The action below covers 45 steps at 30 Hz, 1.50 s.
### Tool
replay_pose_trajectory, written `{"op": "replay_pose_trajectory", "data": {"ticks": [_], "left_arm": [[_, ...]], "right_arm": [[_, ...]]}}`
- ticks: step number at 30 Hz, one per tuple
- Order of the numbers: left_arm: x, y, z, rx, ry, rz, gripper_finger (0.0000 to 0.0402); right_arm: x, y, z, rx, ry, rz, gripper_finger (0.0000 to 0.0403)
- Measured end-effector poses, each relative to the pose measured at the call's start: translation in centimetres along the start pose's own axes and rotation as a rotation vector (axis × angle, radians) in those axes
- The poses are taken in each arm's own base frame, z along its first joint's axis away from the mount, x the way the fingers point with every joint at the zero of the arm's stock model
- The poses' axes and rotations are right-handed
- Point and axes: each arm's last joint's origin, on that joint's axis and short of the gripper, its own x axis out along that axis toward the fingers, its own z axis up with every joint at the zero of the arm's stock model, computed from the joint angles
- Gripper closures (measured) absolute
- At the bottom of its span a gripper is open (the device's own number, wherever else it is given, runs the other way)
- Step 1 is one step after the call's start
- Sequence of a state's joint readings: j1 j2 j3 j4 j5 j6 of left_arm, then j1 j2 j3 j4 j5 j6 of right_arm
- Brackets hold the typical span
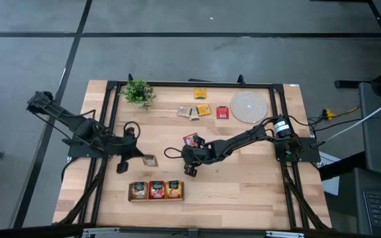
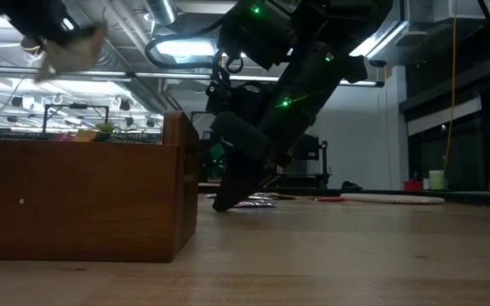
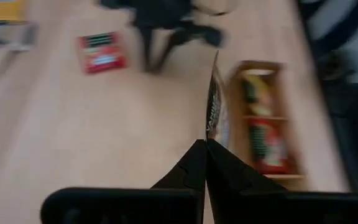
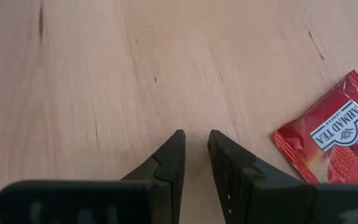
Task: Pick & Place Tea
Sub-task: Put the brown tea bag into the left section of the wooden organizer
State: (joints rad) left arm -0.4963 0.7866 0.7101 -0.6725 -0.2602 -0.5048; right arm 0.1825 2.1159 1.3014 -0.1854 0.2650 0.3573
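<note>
My left gripper [image 1: 139,158] is shut on a pale sachet [image 1: 149,160] above the table, on the far side of the wooden tray's [image 1: 156,190] left end. The low view shows this sachet [image 2: 75,44] raised higher than the tray's [image 2: 83,195] rim. My right gripper [image 4: 196,140] points down at bare wood near mid-table, its fingers a narrow gap apart and holding nothing. A red sachet [image 4: 331,140] lies flat beside it, on its far side [image 1: 190,139]. Several more sachets [image 1: 204,110] lie flat near the far edge. My left gripper pinches the pale sachet between its two fingertips [image 3: 199,152], at one edge [image 3: 211,127]. From the wrist the sachet appears edge-on, sticking out past the fingers. It is lifted clear of the table and the tray.
The tray holds sachets in its three compartments: pale beige, red and orange [image 1: 174,190]. A round woven mat [image 1: 249,106] and a small potted plant [image 1: 137,92] stand near the far edge. Bare wood lies to the right of the tray.
</note>
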Motion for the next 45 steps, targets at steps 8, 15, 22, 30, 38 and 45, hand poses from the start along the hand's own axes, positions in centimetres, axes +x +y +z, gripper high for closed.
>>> {"op": "replay_pose_trajectory", "data": {"ticks": [8, 15, 22, 30, 38, 45], "left_arm": [[-0.8, -2.4, -0.3, 0.011, -0.02, -0.21, 0.04], [-1.4, -3.9, -1.1, -0.094, 0.016, -0.299, 0.0399], [-0.5, -5.4, -2.2, -0.196, 0.075, -0.255, 0.04], [2.0, -7.4, -4.0, -0.275, 0.206, -0.168, 0.04], [3.2, -8.4, -5.4, -0.269, 0.225, -0.084, 0.04], [3.2, -7.7, -5.9, -0.296, 0.247, 0.021, 0.04]], "right_arm": [[0.0, 0.0, 0.1, 0.003, -0.005, -0.001, 0.0323], [0.0, 0.0, 0.1, 0.006, -0.007, -0.002, 0.0323], [0.0, 0.0, 0.1, 0.009, -0.009, -0.001, 0.0323], [0.0, 0.0, 0.1, 0.011, -0.011, -0.001, 0.0323], [0.0, 0.0, 0.1, 0.012, -0.011, -0.001, 0.0323], [0.0, 0.0, 0.1, 0.012, -0.011, -0.001, 0.0323]]}}
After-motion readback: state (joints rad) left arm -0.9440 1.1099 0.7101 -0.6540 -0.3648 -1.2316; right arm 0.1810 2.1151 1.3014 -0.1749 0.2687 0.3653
